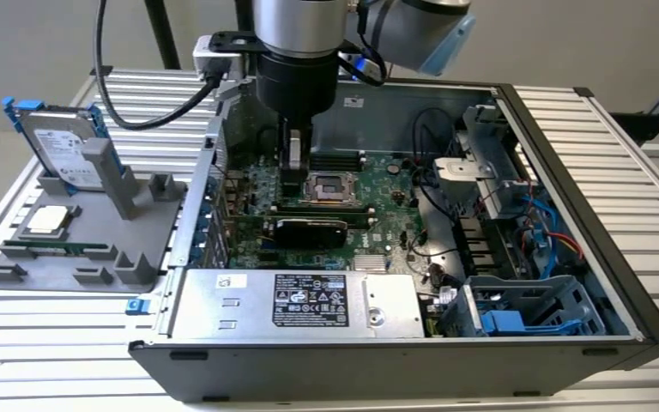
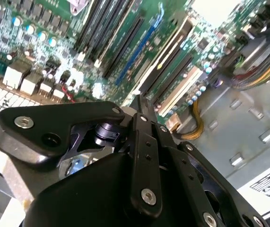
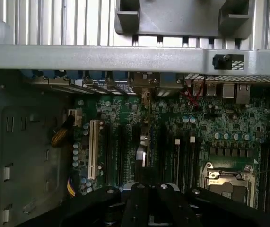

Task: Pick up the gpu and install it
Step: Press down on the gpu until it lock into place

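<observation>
The gpu (image 1: 312, 232) stands on edge in a slot of the green motherboard (image 1: 387, 227) inside the open computer case, its black fan shroud facing the exterior camera. In the first wrist view a thin upright edge (image 3: 143, 140) among the expansion slots looks like the same card seen from above. My gripper (image 1: 294, 167) hangs just above and behind the card, over the board, not touching it. Its black fingers (image 2: 146, 142) meet at a point with nothing between them in both wrist views, so the gripper (image 3: 147, 185) is shut and holds nothing.
On the exterior view's left a grey fixture (image 1: 32, 275) holds a silver hard drive (image 1: 61, 146), a processor chip (image 1: 49, 221) and a memory stick (image 1: 61, 249). The power supply (image 1: 295, 300), a drive cage (image 1: 513, 313), cables (image 1: 432, 129) and the case wall (image 3: 125, 59) hem in the board.
</observation>
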`<state>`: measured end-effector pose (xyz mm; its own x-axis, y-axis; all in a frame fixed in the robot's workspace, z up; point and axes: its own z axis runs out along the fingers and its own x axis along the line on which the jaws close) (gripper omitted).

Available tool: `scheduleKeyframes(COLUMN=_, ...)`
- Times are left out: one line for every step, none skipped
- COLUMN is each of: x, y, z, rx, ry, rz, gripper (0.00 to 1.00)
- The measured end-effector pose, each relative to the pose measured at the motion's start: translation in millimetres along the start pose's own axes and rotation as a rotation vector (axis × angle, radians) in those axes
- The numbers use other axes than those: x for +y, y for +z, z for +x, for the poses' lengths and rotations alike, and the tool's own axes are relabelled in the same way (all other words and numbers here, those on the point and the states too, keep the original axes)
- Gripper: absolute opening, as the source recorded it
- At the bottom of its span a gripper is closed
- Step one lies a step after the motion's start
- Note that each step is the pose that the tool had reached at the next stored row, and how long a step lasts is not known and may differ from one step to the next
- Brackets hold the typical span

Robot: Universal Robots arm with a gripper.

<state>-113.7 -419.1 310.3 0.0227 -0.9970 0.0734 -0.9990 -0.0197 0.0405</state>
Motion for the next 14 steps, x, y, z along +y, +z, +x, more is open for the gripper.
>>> scheduleKeyframes(x=-3.8, y=-0.2, z=0.1, rx=-0.0002, ry=0.0, rz=0.0, gripper=0.0)
scheduleKeyframes(x=-7.7, y=-0.3, z=0.2, rx=-0.0007, ry=0.0, rz=0.0002, gripper=0.0)
scheduleKeyframes(x=-11.8, y=-0.5, z=0.3, rx=-0.0011, ry=-0.001, rz=0.0001, gripper=0.0)
scheduleKeyframes(x=-15.2, y=-0.6, z=0.3, rx=-0.0015, ry=-0.001, rz=0.0002, gripper=0.0)
scheduleKeyframes(x=-18.1, y=-0.7, z=0.4, rx=-0.002, ry=-0.001, rz=0.0002, gripper=0.0)
scheduleKeyframes(x=-20.7, y=-0.9, z=0.5, rx=-0.0024, ry=-0.002, rz=0.0002, gripper=0.0)
scheduleKeyframes(x=-22.7, y=-0.9, z=0.5, rx=-0.0028, ry=-0.002, rz=0.0002, gripper=0.0)
scheduleKeyframes(x=-24.2, y=-1.0, z=0.6, rx=-0.0029, ry=-0.002, rz=0.0002, gripper=0.0)
scheduleKeyframes(x=-24.5, y=-1.0, z=0.6, rx=-0.003, ry=-0.002, rz=-0.0001, gripper=0.0)
scheduleKeyframes(x=-24.5, y=-1.0, z=0.6, rx=-0.003, ry=-0.002, rz=-0.0001, gripper=0.0)
scheduleKeyframes(x=-24.6, y=-1.0, z=0.6, rx=-0.003, ry=-0.002, rz=0.0, gripper=0.0)
scheduleKeyframes(x=-25.2, y=-1.0, z=0.6, rx=-0.003, ry=-0.002, rz=-0.0001, gripper=0.0)
scheduleKeyframes(x=-25.7, y=-1.0, z=0.6, rx=-0.003, ry=-0.002, rz=-0.0001, gripper=0.0)
scheduleKeyframes(x=-25.8, y=-1.1, z=0.6, rx=-0.0029, ry=-0.002, rz=-0.0001, gripper=0.0)
